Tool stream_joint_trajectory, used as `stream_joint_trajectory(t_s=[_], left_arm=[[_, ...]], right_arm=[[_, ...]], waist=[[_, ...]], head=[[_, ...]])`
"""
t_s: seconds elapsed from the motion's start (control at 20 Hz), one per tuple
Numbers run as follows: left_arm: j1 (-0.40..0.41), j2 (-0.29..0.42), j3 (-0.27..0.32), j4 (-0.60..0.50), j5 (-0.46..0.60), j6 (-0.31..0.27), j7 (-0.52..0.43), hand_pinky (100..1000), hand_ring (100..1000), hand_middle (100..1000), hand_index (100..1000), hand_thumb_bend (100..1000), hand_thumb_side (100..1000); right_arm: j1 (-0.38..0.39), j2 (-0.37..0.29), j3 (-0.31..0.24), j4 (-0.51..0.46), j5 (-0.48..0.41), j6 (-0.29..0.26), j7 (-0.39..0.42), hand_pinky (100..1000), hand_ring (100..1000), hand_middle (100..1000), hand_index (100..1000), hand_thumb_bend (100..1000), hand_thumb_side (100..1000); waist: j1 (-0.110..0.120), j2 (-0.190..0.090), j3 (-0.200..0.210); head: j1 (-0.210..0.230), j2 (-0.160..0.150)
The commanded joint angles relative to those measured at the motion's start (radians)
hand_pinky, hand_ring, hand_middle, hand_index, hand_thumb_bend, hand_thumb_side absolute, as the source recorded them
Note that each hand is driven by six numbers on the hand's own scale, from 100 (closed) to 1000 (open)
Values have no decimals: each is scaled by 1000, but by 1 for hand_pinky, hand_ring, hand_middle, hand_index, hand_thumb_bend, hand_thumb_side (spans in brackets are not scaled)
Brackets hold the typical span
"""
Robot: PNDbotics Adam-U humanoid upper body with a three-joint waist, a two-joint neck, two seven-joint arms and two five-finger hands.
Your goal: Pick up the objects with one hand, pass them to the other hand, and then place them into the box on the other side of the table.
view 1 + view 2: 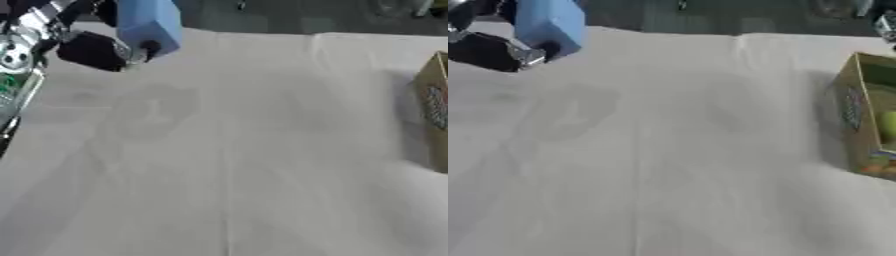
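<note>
A light blue box-shaped object (149, 22) hangs above the table's far left corner, held by my left hand (94, 51), whose black fingers curl round its lower side. The arm comes in from the upper left. At the right edge stands a cardboard box (852, 107), open at the top, with a yellow-green thing (888, 124) inside it and some orange and red print on its outer near side. A small silver part at the top right corner of the right eye view belongs to the fingertips of my right hand; the rest of the hand does not show.
A white cloth covers the table (245, 165), with creases running along it. A dark floor strip lies beyond the far edge. A shadow of the arm and object falls on the cloth at the left.
</note>
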State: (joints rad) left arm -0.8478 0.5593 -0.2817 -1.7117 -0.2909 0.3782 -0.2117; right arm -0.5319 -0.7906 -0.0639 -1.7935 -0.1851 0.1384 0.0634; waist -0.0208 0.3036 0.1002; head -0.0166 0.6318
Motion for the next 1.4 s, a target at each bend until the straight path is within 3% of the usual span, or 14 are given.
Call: stream_joint_trajectory(t_s=[0.05,0.55,1.4], left_arm=[[4,-34,-10,-3,-28,-23,9,666,582,474,640,164,100],[72,-128,-15,-15,8,-70,93,667,575,466,637,100,100],[81,-171,-36,-16,-93,-155,109,666,579,472,637,119,100]], right_arm=[[-56,2,38,-13,19,-1,49,880,826,886,889,179,240],[-243,88,161,-2,49,-2,155,874,820,878,882,188,220],[-372,220,286,68,188,-3,332,840,812,880,891,260,258]], waist=[[-2,-43,1],[-9,-55,1],[-14,-66,5]], head=[[-6,4],[-10,22],[-15,32]])
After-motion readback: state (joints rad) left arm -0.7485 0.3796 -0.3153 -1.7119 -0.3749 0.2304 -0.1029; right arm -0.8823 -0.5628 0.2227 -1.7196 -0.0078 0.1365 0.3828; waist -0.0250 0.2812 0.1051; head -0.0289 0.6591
